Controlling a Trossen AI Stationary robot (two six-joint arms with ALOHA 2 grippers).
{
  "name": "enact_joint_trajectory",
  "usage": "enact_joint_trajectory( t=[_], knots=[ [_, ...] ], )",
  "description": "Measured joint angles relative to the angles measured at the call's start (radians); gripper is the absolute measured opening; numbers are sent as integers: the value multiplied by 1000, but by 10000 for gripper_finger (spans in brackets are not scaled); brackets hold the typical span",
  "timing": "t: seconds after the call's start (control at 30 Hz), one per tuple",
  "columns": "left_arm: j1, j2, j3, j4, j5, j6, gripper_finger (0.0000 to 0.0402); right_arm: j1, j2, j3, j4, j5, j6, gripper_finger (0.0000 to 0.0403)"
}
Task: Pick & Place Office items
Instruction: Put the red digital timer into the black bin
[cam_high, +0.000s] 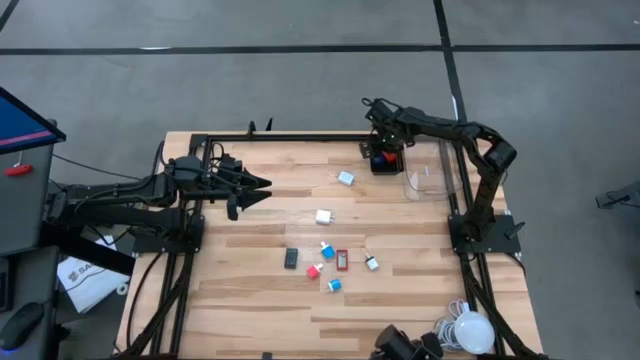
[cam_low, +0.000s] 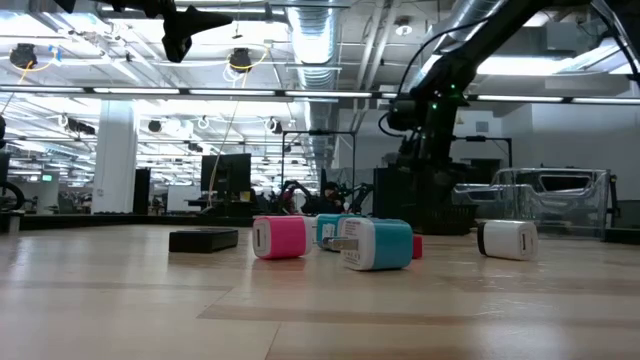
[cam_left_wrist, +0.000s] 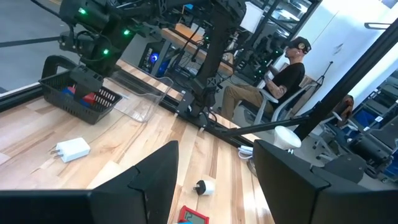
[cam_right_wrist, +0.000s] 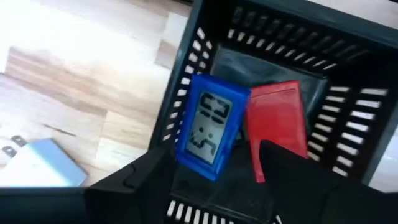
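Blue clock (cam_right_wrist: 209, 127) and a red piece (cam_right_wrist: 277, 127) lie in the tray (cam_high: 386, 160), just below the right claw (cam_high: 381, 141), jaws apart, empty. Eight-odd pieces (cam_high: 331, 258) wait around mid-table. Left claw (cam_high: 262, 184) idle, jaws apart.

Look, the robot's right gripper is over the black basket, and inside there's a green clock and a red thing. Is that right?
Nearly. The clock in the black basket is blue, not green; the right wrist view shows it leaning next to the red thing. The rest holds: the right gripper is over the basket at the table's far edge, seen in the high view.
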Motion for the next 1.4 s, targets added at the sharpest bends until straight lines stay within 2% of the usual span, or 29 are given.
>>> enact_joint_trajectory(
  t=[0.13, 0.3, 0.43, 0.57, 0.7, 0.9, 1.13, 1.27, 1.4],
  knots=[
    [0, 0, 0, 0, 0, -11, 204, 26, -30, 0, -5, -23, -8, 225],
    [0, 0, 0, 0, 0, -14, 204, 113, -119, 0, -29, -27, -26, 216],
    [0, 0, 0, 0, 0, -14, 204, 228, -211, 0, -31, -52, -27, 207],
    [0, 0, 0, -1, 0, -13, 204, 402, -275, 1, -65, -53, 4, 201],
    [0, 0, 0, -3, 0, -10, 204, 569, -264, 1, -134, -52, 255, 197],
    [0, 0, 0, -2, 0, -10, 204, 780, -174, 0, -65, -42, 595, 200],
    [0, 0, 0, 0, 14, -13, 204, 974, -94, 0, -28, 60, 1016, 214],
    [0, 0, 0, 1, 36, -20, 204, 1059, -69, 0, -12, 134, 1165, 229],
    [0, -2, 0, 4, 52, -30, 204, 1086, -41, 0, 18, 212, 1213, 247]
  ],
)
